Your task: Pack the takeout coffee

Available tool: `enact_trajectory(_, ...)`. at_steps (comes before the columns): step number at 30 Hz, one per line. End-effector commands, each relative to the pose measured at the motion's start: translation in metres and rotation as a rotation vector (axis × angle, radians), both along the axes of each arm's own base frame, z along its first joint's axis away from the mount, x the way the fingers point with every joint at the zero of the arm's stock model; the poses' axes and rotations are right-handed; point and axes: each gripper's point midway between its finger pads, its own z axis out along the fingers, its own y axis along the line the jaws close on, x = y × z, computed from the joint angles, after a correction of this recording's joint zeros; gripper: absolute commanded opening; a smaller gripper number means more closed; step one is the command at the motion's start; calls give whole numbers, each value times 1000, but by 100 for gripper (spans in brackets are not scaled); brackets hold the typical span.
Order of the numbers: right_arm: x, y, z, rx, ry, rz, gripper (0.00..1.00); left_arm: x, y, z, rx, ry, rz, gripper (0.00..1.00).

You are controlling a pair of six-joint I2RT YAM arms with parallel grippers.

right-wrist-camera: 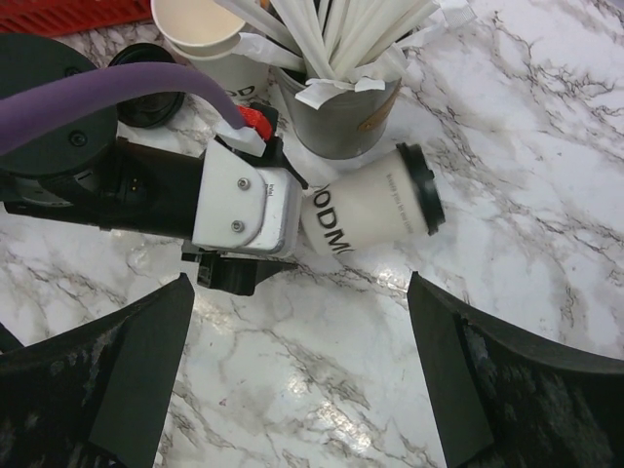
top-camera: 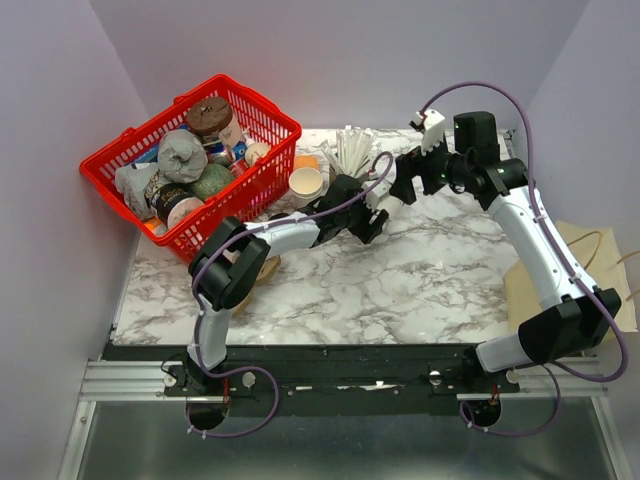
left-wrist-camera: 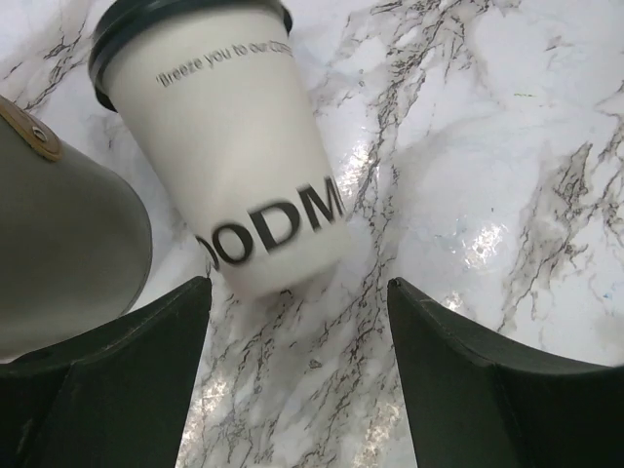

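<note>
The takeout coffee (left-wrist-camera: pixel 234 166) lies on its side on the marble table: a cream-white cup with black lettering and a black lid (left-wrist-camera: pixel 185 19). In the right wrist view the cup (right-wrist-camera: pixel 375 210) points its lid to the right, beside the grey cup. My left gripper (left-wrist-camera: pixel 297 292) is open, its fingertips just short of the cup's base, not touching it. My right gripper (right-wrist-camera: pixel 302 292) is open and empty, hovering above the cup and the left gripper's head (right-wrist-camera: pixel 244 200). In the top view both grippers, left (top-camera: pixel 378 222) and right (top-camera: pixel 398 188), meet mid-table and hide the cup.
A grey cup of white sticks (right-wrist-camera: pixel 341 107) and a stack of paper cups (right-wrist-camera: pixel 205 29) stand just behind the lying cup. A red basket (top-camera: pixel 270 100) full of items sits at the back left. A brown paper bag (top-camera: pixel 590 250) lies at the right edge.
</note>
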Motion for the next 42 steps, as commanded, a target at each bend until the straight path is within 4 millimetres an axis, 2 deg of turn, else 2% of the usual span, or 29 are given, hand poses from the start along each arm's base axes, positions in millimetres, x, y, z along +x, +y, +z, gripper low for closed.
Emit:
enact_trajectory(1, 1, -4, 6, 15, -21, -23, 100, 11, -6, -2, 7, -17, 23, 80)
enact_trajectory(10, 1, -5, 8, 12, -31, -28, 100, 13, -7, -9, 14, -9, 27, 80)
enact_trajectory(16, 3, -5, 4, 24, -16, -30, 100, 9, -5, 0, 11, -20, 11, 80)
enact_trajectory(18, 7, -6, 2, 21, -9, -39, 100, 0, -4, 6, 1, -21, -22, 80)
enact_trajectory(20, 14, -10, -10, -4, 21, -66, 100, -11, -3, 11, -20, -21, -75, 80)
enact_trajectory(21, 17, -13, -10, -7, 34, -85, 100, -21, 0, 18, -39, -25, -103, 80)
enact_trajectory(24, 22, -20, -28, 24, 149, -142, 100, -46, 9, 27, -87, 6, -170, 81)
enact_trajectory(26, 28, -23, -32, 61, 204, -166, 100, -51, 10, 36, -110, 27, -175, 82)
enact_trajectory(27, 29, -24, -33, 71, 221, -168, 100, -52, 7, 47, -113, 22, -191, 82)
enact_trajectory(28, 33, -24, -25, 87, 210, -163, 100, -52, 4, 53, -111, 20, -199, 82)
enact_trajectory(31, 36, -29, -16, 104, 204, -162, 100, -33, -5, 65, -37, 6, -108, 82)
enact_trajectory(34, 38, -37, 4, 121, 151, -179, 100, -7, -14, 63, 48, 57, -5, 82)
enact_trajectory(36, 42, -49, 22, 138, 96, -222, 100, 11, -15, 57, 97, 65, 71, 82)
enact_trajectory(38, 45, -61, 33, 173, 80, -275, 100, 20, -16, 56, 115, 39, 102, 82)
enact_trajectory(42, 44, -70, 46, 249, 82, -312, 100, 34, -20, 45, 145, 14, 141, 82)
